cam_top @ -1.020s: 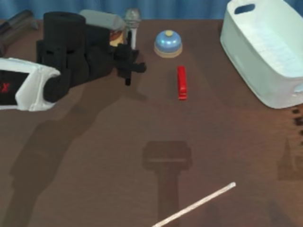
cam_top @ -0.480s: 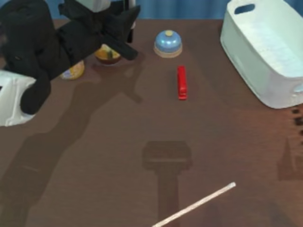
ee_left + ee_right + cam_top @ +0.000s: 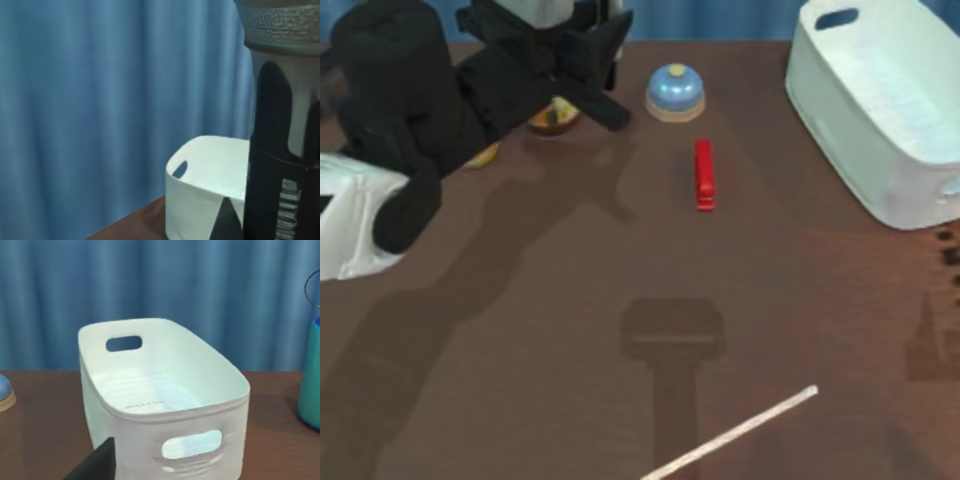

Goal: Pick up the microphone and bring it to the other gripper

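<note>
The left gripper (image 3: 595, 60) is up at the far left corner of the table (image 3: 520, 330), close to the blue curtain (image 3: 100, 100). Its black fingers are squeezed tight on the microphone (image 3: 280, 130). In the left wrist view the microphone fills one side of the picture, with its black handle pinched between the fingers and its round grey mesh head just past them. In the top view the arm hides almost all of the microphone, so it is hard to see there. Under the left arm sit a small bowl (image 3: 553, 115) with something yellow in it and one more yellow thing (image 3: 480, 155) that is mostly hidden. A blue bell (image 3: 674, 92) on a tan base stands near the left gripper, to its right. A red stapler (image 3: 704, 174) lies just in front of the bell, not touching it. A big white basket (image 3: 880, 110) sits at the far right of the table, and both wrist views show it too. A thin pale stick (image 3: 730, 433) lies near the front edge. The right gripper (image 3: 95, 465) only shows as a dark finger tip in the right wrist view, pointing at the basket, and I cannot tell if it is apart or together. A teal bottle (image 3: 310, 375) stands beside the basket in that view
</note>
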